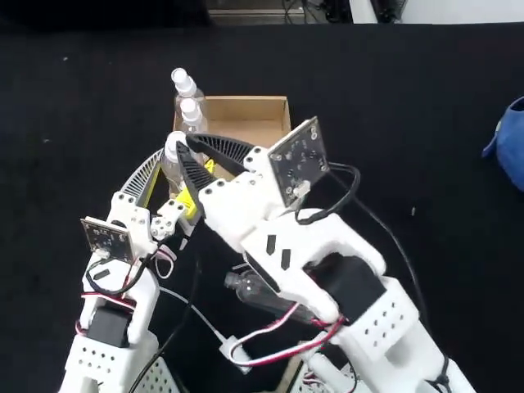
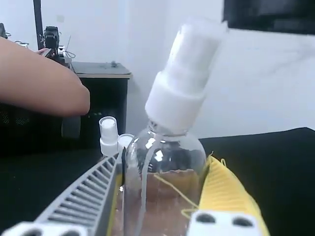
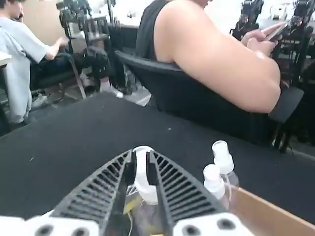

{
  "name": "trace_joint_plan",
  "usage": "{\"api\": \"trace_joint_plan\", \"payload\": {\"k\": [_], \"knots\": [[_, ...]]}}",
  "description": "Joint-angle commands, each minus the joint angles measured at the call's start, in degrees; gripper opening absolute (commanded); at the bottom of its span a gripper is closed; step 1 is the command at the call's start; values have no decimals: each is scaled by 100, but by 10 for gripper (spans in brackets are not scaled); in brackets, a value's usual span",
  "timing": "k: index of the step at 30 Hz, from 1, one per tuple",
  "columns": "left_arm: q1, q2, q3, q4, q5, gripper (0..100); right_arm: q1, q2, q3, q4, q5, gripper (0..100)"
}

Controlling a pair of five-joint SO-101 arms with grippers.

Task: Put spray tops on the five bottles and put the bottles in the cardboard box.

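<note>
While the left gripper (image 2: 157, 196) clamps the clear bottle (image 2: 165, 162) around its body, the right gripper (image 3: 140, 169) is pinched closed on that bottle's white spray top (image 2: 184, 83). Just beyond both grippers, two capped bottles (image 1: 191, 115) stand in the cardboard box (image 1: 246, 102). Back under the right arm, an uncapped bottle (image 1: 255, 293) lies on the tabletop (image 1: 426, 123).

The right arm (image 1: 327, 254) hides the near part of the cardboard box (image 1: 254, 115) and most of a lying bottle (image 1: 242, 286) short of it. The standing bottle (image 2: 162, 167) at the box's left wall is cut off below, its spray top (image 2: 189, 73) blurred.
</note>
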Motion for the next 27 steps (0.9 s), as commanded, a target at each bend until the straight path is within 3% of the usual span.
{"api": "trace_joint_plan", "payload": {"k": [1,9,15,20,23,27], "knots": [[57,-79,119,-105,26,30,158,-127,251,-624,53,11],[57,-79,119,-97,26,30,176,-48,-75,-615,53,11],[13,-79,119,-105,-9,30,519,347,-2176,1037,53,11],[13,-79,119,-105,-9,30,1714,760,-3486,2444,448,11],[4,-79,119,-132,-9,30,2637,1051,-3292,2927,589,11],[13,-70,119,-97,-9,30,3736,1235,-2387,2804,571,11]]}}
